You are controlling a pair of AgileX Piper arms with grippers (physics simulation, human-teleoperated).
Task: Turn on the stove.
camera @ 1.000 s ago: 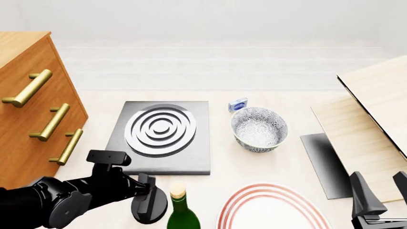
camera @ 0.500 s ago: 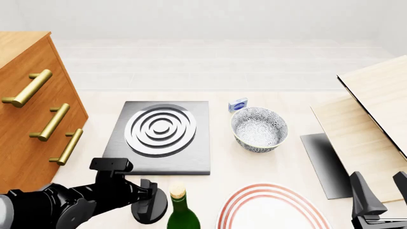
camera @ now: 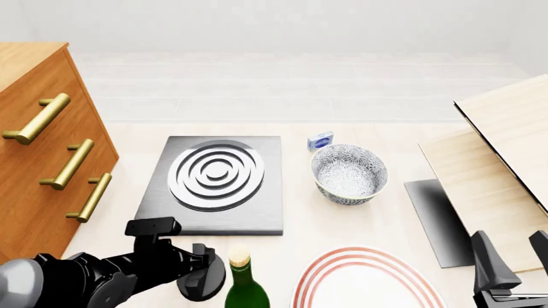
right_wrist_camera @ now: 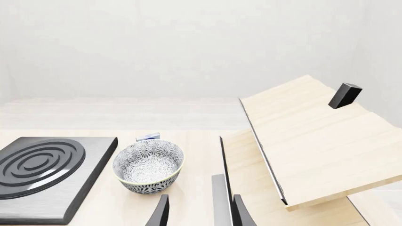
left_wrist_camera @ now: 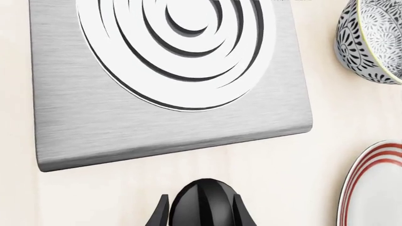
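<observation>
Nearest item: my left gripper point(camera: 205, 273), low at the table's near edge, its fingers point(left_wrist_camera: 164, 213) set close on either side of the black ridged knob point(left_wrist_camera: 202, 203). In the left wrist view the two fingers flank the knob's sides and stand open over it, not clamped on it. The knob stands just in front of the stove's near edge, apart from the slab.

Beside the knob, to its right in the front view: a green bottle point(camera: 245, 289) with a pale cap, upright, just beside my left fingers.

Next right, at the near edge: a red-rimmed white plate point(camera: 342, 258), partly cut off by the frame.

Far right, near corner: my right gripper point(camera: 514, 260), fingers standing apart with nothing between them, hovering near a dark flat panel point(camera: 437, 218).

Middle of the table: the stove point(camera: 215, 185), a grey square slab with concentric pale rings, lying flat. To its right, apart from it, a patterned grey bowl point(camera: 348, 173).

Behind the bowl: a small blue and white object point(camera: 320, 140), too small to identify.

Left side: a wooden drawer unit point(camera: 43, 154) with brass handles. Right side: tilted pale wooden boards point(camera: 505, 147).
</observation>
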